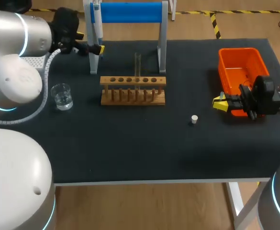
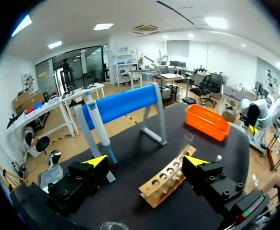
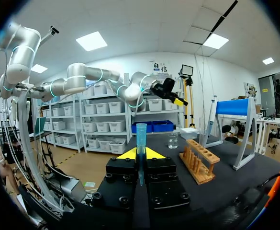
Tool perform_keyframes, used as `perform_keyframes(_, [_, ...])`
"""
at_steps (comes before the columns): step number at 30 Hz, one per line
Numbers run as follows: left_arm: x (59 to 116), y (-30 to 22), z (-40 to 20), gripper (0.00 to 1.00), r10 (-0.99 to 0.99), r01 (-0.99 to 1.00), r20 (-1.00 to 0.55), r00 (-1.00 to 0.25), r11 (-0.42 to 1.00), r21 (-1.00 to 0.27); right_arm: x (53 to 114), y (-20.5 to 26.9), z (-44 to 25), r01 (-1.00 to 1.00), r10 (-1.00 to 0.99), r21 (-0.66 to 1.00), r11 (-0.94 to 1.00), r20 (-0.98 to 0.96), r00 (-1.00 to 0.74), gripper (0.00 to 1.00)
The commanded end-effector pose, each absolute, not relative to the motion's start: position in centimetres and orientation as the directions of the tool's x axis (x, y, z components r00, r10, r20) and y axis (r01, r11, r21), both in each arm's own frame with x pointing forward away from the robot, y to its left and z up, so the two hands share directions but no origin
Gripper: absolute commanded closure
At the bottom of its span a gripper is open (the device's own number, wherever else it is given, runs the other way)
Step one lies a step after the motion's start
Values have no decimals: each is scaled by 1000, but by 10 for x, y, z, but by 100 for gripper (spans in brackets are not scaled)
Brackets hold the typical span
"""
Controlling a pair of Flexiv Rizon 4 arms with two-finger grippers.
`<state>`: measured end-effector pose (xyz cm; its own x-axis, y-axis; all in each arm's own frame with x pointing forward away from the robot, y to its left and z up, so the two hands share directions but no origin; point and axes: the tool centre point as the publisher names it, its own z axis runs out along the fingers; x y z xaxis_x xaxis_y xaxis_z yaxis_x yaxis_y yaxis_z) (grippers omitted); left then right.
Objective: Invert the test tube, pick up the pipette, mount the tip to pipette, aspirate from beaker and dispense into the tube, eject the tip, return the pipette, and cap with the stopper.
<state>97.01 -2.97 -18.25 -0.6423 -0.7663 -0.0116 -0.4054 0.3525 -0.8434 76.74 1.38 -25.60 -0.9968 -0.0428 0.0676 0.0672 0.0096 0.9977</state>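
Note:
The pipette (image 1: 96, 24) hangs on the blue-barred stand (image 1: 130, 12) at the back. My left gripper (image 1: 95, 49) is open right beside it; in the left wrist view the pipette (image 2: 97, 124) stands just ahead of the left gripper (image 2: 146, 161), near one finger. A test tube (image 1: 138, 67) stands upright in the wooden rack (image 1: 132, 90). The water beaker (image 1: 62, 96) sits left of the rack. A white stopper (image 1: 194, 119) lies right of the rack. My right gripper (image 3: 141, 153) is shut on a blue pipette tip (image 3: 141, 139), held by the orange bin (image 1: 242, 69).
The orange bin stands at the table's right side, behind my right gripper (image 1: 219, 103). The stand's legs rise just behind the rack. In the right wrist view the rack (image 3: 199, 165) and beaker (image 3: 173, 140) lie ahead across bare black mat.

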Motion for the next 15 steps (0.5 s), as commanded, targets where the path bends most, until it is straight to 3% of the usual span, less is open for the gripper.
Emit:
perform_keyframes(1, [977,-34,-185,0,-852,-416,-88,-517,339,-844,766,13,-256,67,-41,998,12,67,-997,100])
perform_keyframes(15, [998,-29,-183,0,-934,-399,-118,-337,256,-881,766,13,-256,67,-41,998,12,67,-997,100])
